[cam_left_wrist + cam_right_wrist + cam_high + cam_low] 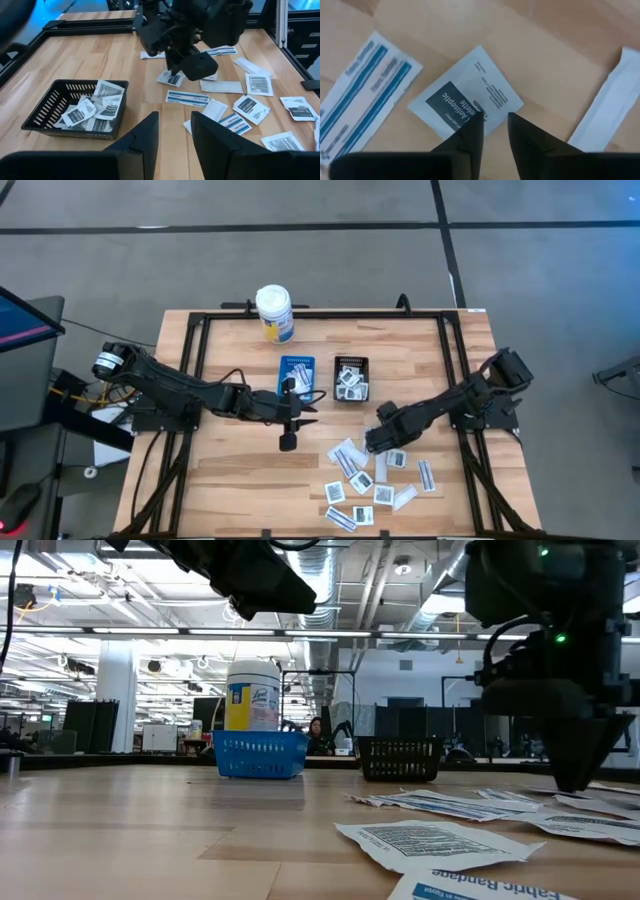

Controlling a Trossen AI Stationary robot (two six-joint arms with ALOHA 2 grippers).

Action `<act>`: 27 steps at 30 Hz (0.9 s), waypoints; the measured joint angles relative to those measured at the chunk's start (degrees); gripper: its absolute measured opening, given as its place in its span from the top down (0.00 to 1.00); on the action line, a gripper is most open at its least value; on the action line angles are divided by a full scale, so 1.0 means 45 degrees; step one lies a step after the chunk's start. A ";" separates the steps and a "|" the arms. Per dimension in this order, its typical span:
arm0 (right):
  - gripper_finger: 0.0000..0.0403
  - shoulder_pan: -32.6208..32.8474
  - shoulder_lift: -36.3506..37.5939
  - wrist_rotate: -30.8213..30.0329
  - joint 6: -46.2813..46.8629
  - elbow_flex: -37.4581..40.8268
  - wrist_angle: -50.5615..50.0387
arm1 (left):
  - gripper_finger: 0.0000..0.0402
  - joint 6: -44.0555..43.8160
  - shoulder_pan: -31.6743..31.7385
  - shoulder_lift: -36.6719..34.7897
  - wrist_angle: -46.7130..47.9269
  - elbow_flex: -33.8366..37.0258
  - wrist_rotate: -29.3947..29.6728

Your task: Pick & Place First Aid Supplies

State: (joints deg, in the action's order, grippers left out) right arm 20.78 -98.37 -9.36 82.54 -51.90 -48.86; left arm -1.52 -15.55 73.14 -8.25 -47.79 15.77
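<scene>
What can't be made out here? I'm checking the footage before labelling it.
- Blue basket contents: high view, left arm covers part of it.
- Right gripper contact with the antiseptic packet: right wrist view, fingers cover it.
- Print on the far packets: high view, too small.

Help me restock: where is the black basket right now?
In the high view the black basket sits mid-table, just right of the blue basket, with packets inside, beyond the loose packets and below-right of the bottle.
</scene>
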 joint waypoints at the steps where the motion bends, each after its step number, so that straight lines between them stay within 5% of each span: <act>1: 0.83 -0.0089 0.0000 -0.0017 -0.0186 0.0000 0.0010 | 0.71 -0.0005 0.0000 0.0000 0.0000 0.0000 0.0000; 6: 0.98 -0.0400 -0.0019 -0.0088 -0.0998 0.0015 0.0020 | 0.71 -0.0074 0.0000 0.0000 0.0000 0.0000 0.0000; 18: 0.99 -0.0649 -0.0087 -0.0735 -0.2437 -0.1266 -0.0577 | 0.71 -0.0102 -0.0117 0.0000 0.0015 0.0000 -0.0009; 23: 0.95 -0.0468 -0.0078 -0.2556 -0.2459 -0.1846 -0.0981 | 0.71 -0.0130 -0.0159 0.0000 0.0123 0.0000 -0.0002; 27: 0.88 -0.0475 -0.0125 -0.2095 -0.1644 -0.1648 -0.0826 | 0.71 -0.0466 -0.0352 0.0000 0.0169 0.0000 -0.0005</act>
State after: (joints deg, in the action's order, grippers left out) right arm 18.64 -98.93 -18.79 75.14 -59.32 -52.58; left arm -3.62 -17.14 73.14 -7.49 -47.79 15.75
